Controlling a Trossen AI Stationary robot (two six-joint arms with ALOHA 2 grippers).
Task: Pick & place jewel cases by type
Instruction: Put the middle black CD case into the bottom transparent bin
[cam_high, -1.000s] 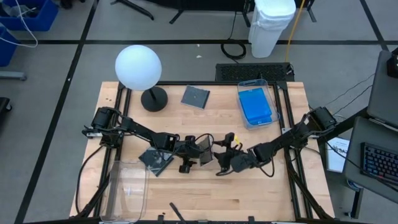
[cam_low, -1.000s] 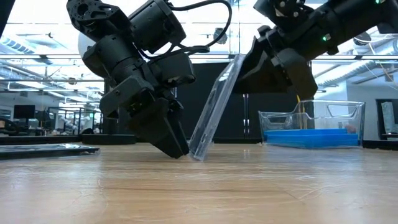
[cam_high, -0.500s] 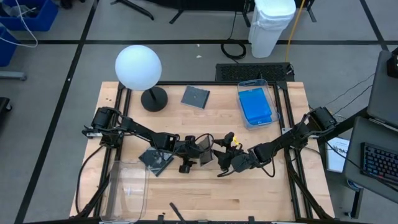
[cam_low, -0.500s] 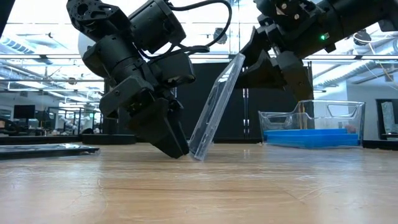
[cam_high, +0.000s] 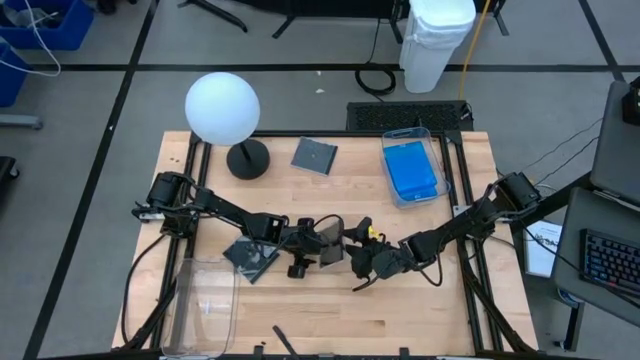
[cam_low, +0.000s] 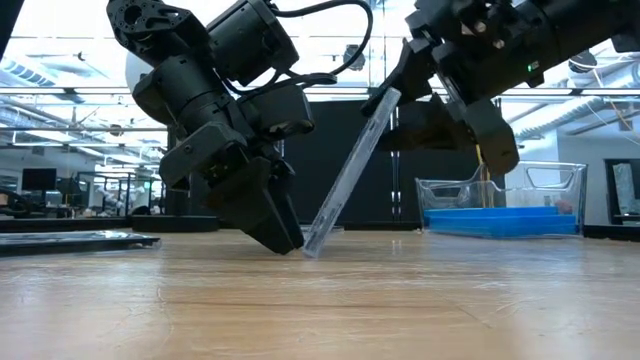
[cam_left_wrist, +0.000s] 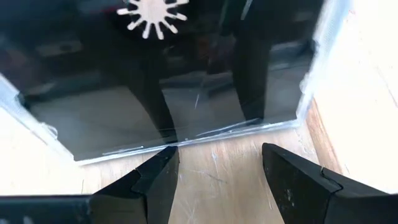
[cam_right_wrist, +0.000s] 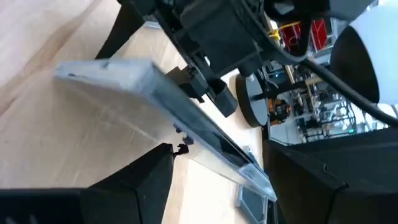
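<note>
Low view: a dark jewel case (cam_low: 345, 178) stands tilted on its bottom edge at mid-table, top edge leaning right. The left gripper (cam_low: 262, 215) is angled down just left of that bottom edge, fingers spread and holding nothing; its wrist view shows the case edge (cam_left_wrist: 186, 134) just beyond the fingertips (cam_left_wrist: 163, 163). The right gripper (cam_low: 440, 90) sits at the case's upper edge, jaws parted with the edge between them; contact cannot be confirmed. A second dark case (cam_high: 250, 256) lies flat left of centre, a third (cam_high: 314, 155) at the far side beside the lamp (cam_high: 225, 115). Blue cases (cam_high: 412, 170) lie in the far right bin (cam_high: 443, 165). Bare table (cam_high: 400, 320) lies along the near edge, right of the clear near-left bin (cam_high: 205, 305).
</note>
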